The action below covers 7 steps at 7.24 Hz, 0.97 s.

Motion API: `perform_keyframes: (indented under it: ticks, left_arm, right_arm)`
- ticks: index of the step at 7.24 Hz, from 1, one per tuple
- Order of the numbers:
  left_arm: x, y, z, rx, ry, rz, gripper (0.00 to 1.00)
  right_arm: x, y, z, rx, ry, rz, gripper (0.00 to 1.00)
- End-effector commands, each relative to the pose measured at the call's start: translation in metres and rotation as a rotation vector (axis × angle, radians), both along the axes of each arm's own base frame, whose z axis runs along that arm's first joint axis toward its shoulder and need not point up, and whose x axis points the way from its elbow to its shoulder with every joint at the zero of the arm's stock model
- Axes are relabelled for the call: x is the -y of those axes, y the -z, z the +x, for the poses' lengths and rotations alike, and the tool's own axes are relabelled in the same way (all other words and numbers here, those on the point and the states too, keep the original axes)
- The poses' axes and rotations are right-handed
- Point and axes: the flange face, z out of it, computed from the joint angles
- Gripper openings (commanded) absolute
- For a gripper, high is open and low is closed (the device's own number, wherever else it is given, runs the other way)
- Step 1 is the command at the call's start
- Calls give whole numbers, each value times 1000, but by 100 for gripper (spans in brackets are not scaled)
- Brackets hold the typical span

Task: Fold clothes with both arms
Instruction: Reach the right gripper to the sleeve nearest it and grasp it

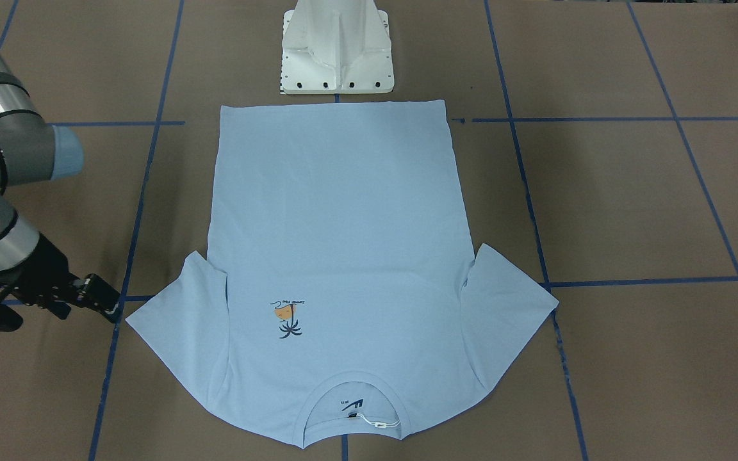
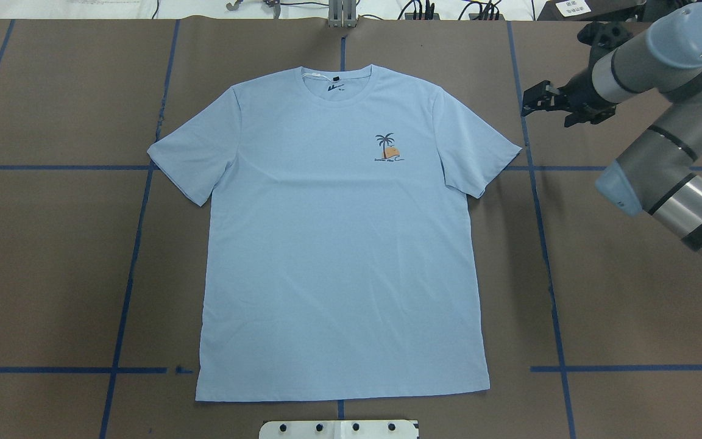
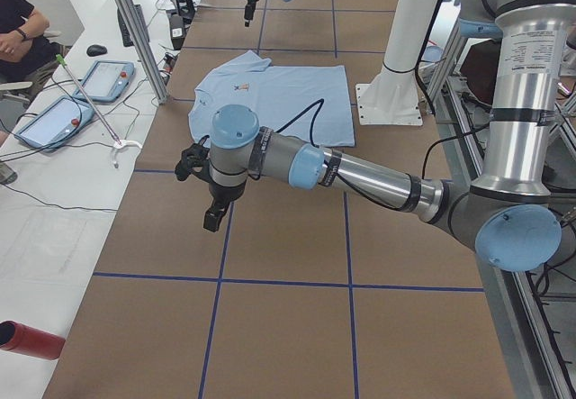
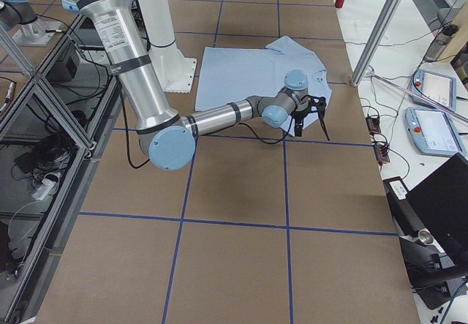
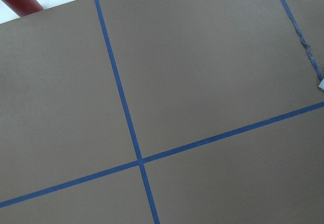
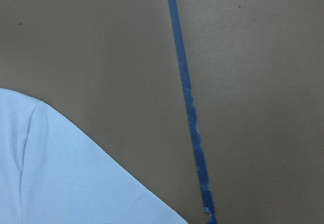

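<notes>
While the T-shirt lies flat, print up, on the table, you see the right hand just beside one sleeve and the left hand well apart from it. Both are spread wide open.

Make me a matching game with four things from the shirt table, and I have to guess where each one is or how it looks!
Things:
1. T-shirt
2. palm-tree print
3. right gripper
4. white base

Places or states:
A. next to a sleeve, not touching it
B. spread out flat, not folded
C. on the shirt's chest
D. just past the shirt's hem

Pairs: 1-B, 2-C, 3-A, 4-D
</notes>
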Motion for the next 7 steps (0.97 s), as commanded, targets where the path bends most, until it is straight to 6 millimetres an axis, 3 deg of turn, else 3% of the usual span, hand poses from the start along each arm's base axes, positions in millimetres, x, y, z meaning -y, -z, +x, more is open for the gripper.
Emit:
perform_keyframes:
  ticks: [1, 3, 7]
  left_arm:
    - [1, -3, 3, -2, -6, -6, 100]
    - [2, -1, 9, -2, -16, -4, 100]
    - [3, -3, 11, -2, -19, -7, 100]
  right_arm:
    - [-5, -9, -38, -8, -26, -24, 93]
    - [7, -23, -51, -34, -23, -55, 92]
    - [1, -29, -54, -34, -13, -65, 82]
